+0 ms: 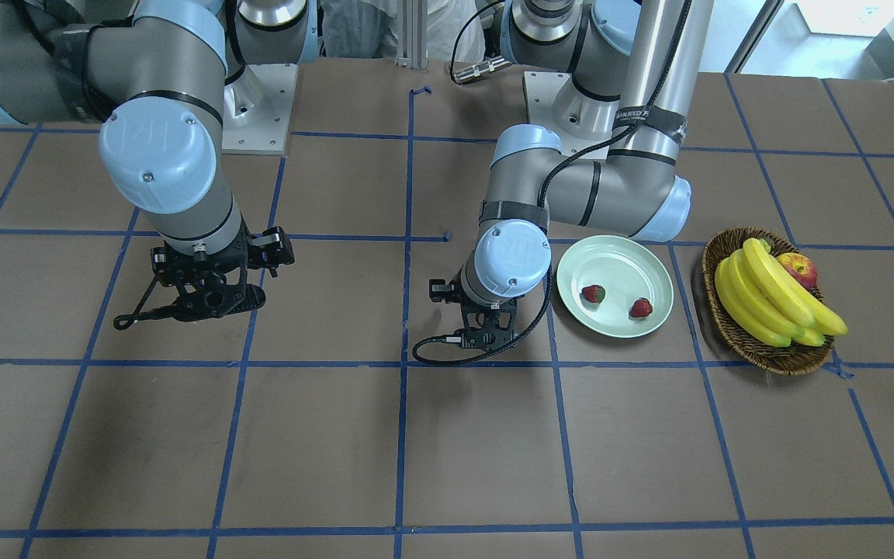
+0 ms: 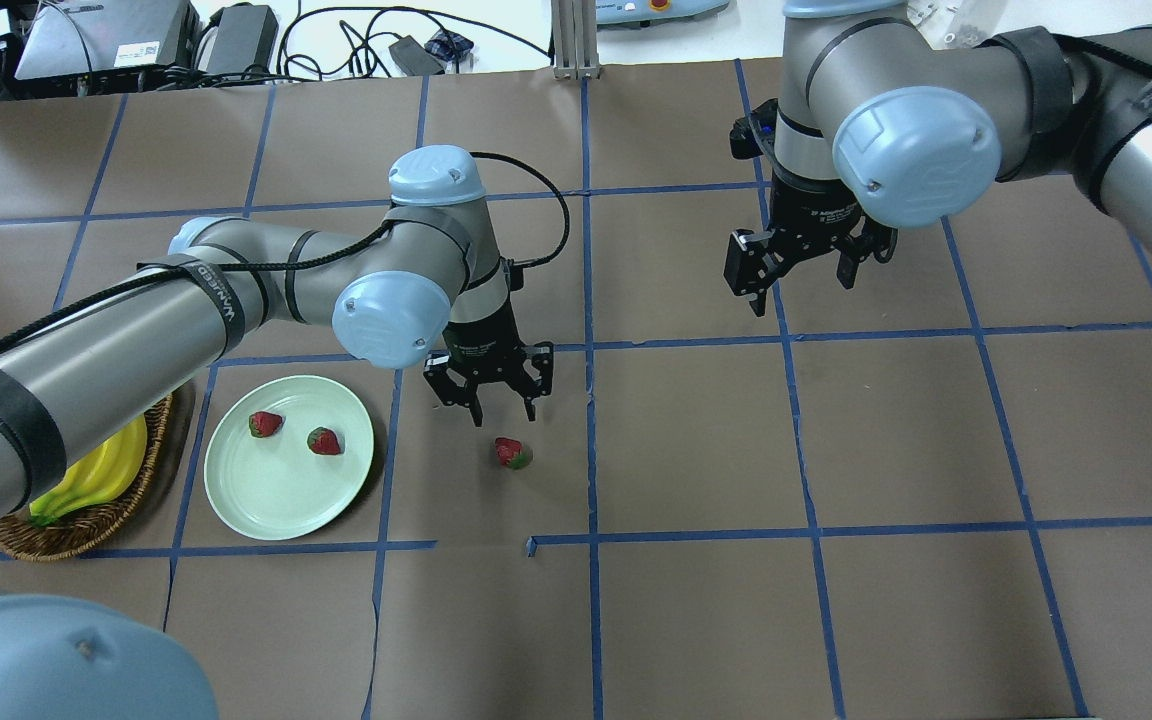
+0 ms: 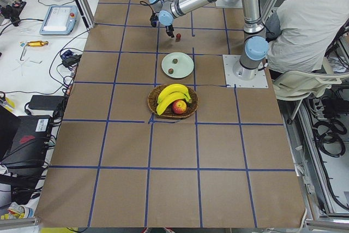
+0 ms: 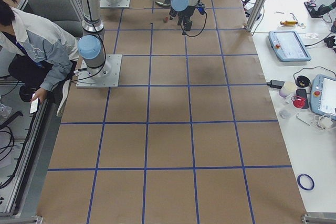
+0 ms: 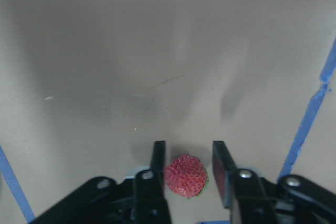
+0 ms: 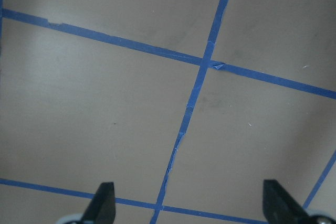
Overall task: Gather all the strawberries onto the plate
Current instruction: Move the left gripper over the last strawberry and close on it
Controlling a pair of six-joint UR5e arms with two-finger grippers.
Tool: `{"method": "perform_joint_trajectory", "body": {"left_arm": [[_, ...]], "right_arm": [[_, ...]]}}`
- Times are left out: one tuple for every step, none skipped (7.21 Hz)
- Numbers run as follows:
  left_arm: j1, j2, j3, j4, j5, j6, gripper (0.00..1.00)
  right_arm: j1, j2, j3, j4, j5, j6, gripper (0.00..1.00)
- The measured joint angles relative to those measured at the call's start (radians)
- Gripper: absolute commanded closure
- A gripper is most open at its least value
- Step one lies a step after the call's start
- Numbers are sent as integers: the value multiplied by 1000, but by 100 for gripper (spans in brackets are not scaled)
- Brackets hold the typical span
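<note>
The pale mint plate [image 2: 276, 500] holds two strawberries [image 2: 265, 424] [image 2: 324, 441]; the plate [image 1: 618, 260] and both berries [image 1: 593, 293] [image 1: 641, 308] also show in the front view. A third strawberry [image 2: 513, 453] lies on the brown table paper to the right of the plate. My left gripper [image 2: 504, 415] is open just above it. In the left wrist view the strawberry [image 5: 185, 175] sits between the two fingers, with a gap only on the right side. My right gripper [image 2: 802, 288] is open and empty, hanging over the table far to the right.
A brown wicker basket [image 2: 86, 525] with bananas [image 2: 101, 470] stands left of the plate, partly under my left arm. In the front view the basket [image 1: 765, 349] also holds an apple [image 1: 798, 269]. Blue tape lines cross the brown table paper.
</note>
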Motion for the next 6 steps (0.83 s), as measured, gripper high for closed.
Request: {"method": "perform_joint_trajectory", "body": {"left_arm": [[0,-6,-20,-2,0,0,36],[-1,-10,-38,-2,0,2,72],[-1,-12,-47,-2,0,8,100],[-1,-11,-50,-1,-1,12,100],[-1,-9,-50,-1,0,14,100],[-1,-6,-48,-1,1,16,100]], "right_arm": [[0,0,0,0,0,0,0],[0,2,0,-1,0,-1,0],[0,6,0,-3,0,-1,0],[0,9,0,-8,0,0,0],[0,13,0,-14,-1,0,0],[0,14,0,-17,-1,0,0]]}}
